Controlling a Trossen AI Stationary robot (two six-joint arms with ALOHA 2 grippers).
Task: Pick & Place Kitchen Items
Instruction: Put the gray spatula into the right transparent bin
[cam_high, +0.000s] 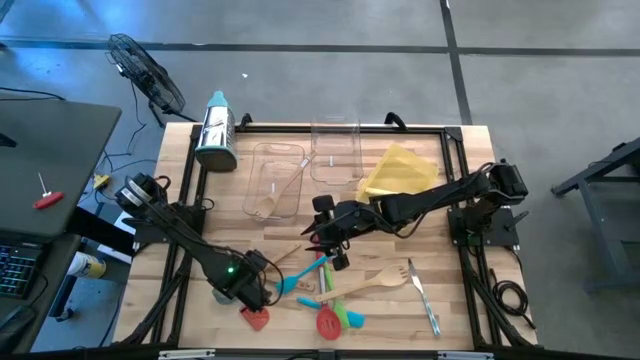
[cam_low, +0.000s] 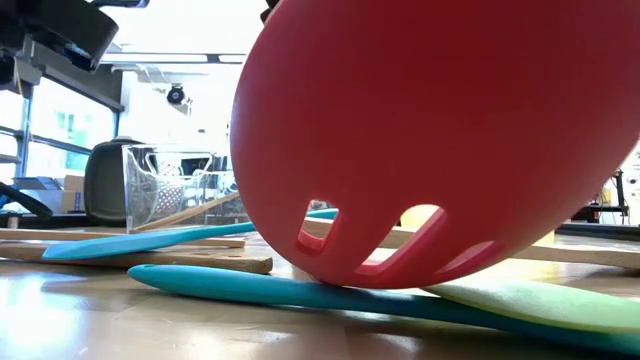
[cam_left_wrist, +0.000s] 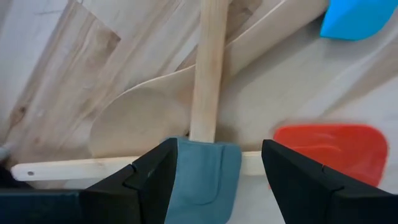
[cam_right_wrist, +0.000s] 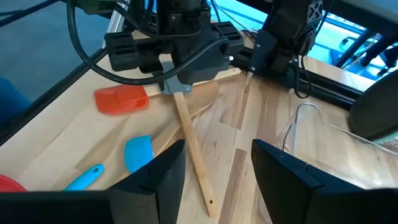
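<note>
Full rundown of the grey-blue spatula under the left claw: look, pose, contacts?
Grey-blue silicone spatula with a pale wooden handle: its matte, rounded-corner blade sits between the open fingers of the left claw, without visible contact. It lies flat on the wooden table, its handle crossing a wooden spoon. A red silicone spatula lies beside it.

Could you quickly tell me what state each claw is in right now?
Left claw: open, straddling the grey-blue spatula, not gripping.
Right claw: open, empty, above the table.
</note>
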